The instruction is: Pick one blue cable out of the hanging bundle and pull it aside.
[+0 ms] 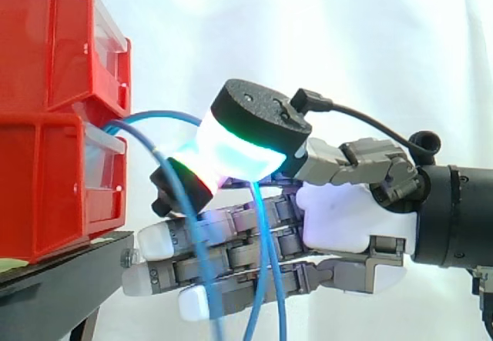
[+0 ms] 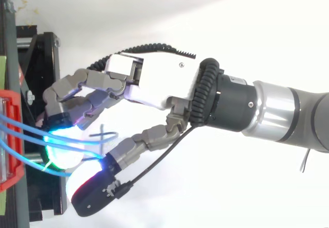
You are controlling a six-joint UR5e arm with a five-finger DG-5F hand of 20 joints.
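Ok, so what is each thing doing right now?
robot hand: thumb and a finger pinch one blue cable, other fingers straight.
blue cables: hanging from the red bins in loose loops.
red bins: stacked on the black stand.

I log this site as a robotics lab test cell. Evidence:
- Red bins (image 1: 54, 110) stacked on black stand (image 1: 69, 268), staged as work fixture.
- White curtain (image 1: 362, 41) hung behind bins as plain backdrop.
- Industrial arm (image 2: 277, 109) reaching in toward bins, carrying a fingered hand (image 1: 339, 218) with glowing pads.
- Blue cables (image 1: 162, 114) trailing from front of bins.

Setup reads to me as purpose-built experiment rig.
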